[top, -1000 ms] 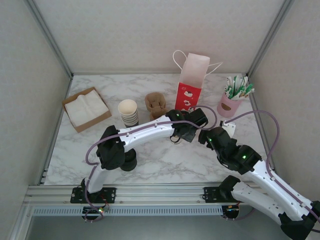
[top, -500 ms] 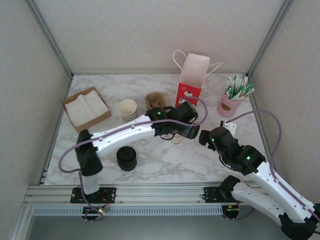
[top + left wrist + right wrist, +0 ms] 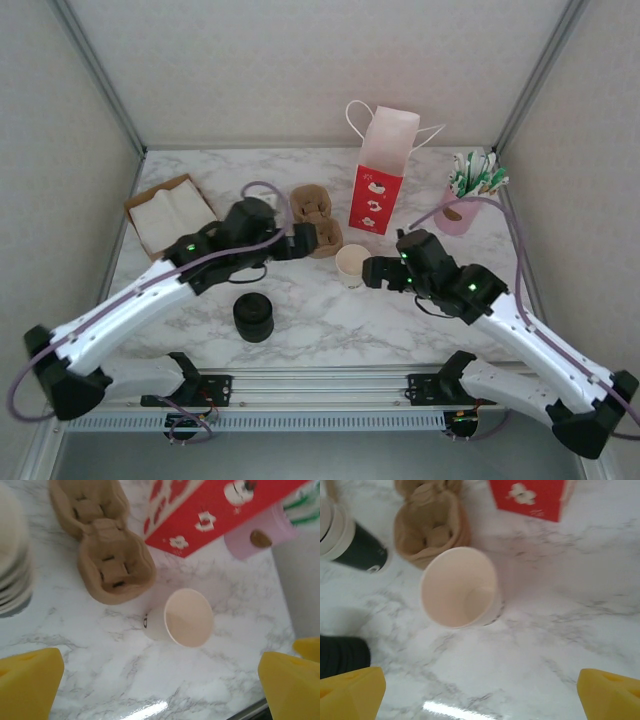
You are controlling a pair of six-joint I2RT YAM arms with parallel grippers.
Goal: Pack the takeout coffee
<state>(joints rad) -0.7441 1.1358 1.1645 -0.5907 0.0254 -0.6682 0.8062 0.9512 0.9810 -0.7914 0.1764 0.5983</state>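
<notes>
Landmark for this entry: red-and-white bag (image 3: pixel 377 196), upright toward the rear of the marble table (image 3: pixel 330 320), top open, handles up

Takeout coffee cup (image 3: pixel 352 265): a single cream paper cup standing on the table in front of the bag, a little to its left, near it but apart; mouth up, pale inside visible from above; left wrist view has the cup (image 3: pixel 182 619) below the bag's red base (image 3: pixel 200 515); right wrist view has the cup (image 3: pixel 460 587) below and left of the bag's corner (image 3: pixel 532 497)

My left gripper (image 3: pixel 312 238): left of the bag and slightly in front of it, over the near end of the brown pulp carrier (image 3: pixel 314 209); in its wrist view the gripper (image 3: pixel 160 687) has its yellow fingertips (image 3: pixel 30 685) at opposite corners, spread wide, gripping nothing; the cup sits ahead of them, untouched

My right gripper (image 3: pixel 372 272): in front of the bag, just on the cup's right side; in its wrist view the gripper (image 3: pixel 480 690) is likewise spread wide, fingertips (image 3: pixel 610 692) apart and empty, cup beyond them with bare marble between

Other items, all placed from the bag:
- carrier just to its left; it also appears in the left wrist view (image 3: pixel 107 555) and the right wrist view (image 3: pixel 427 525)
- pink holder (image 3: pixel 455 212) with green-and-white packets, to its right
- black stack of lids (image 3: pixel 253 317), well to its front-left
- napkin box (image 3: pixel 170 215), far to its left
</notes>
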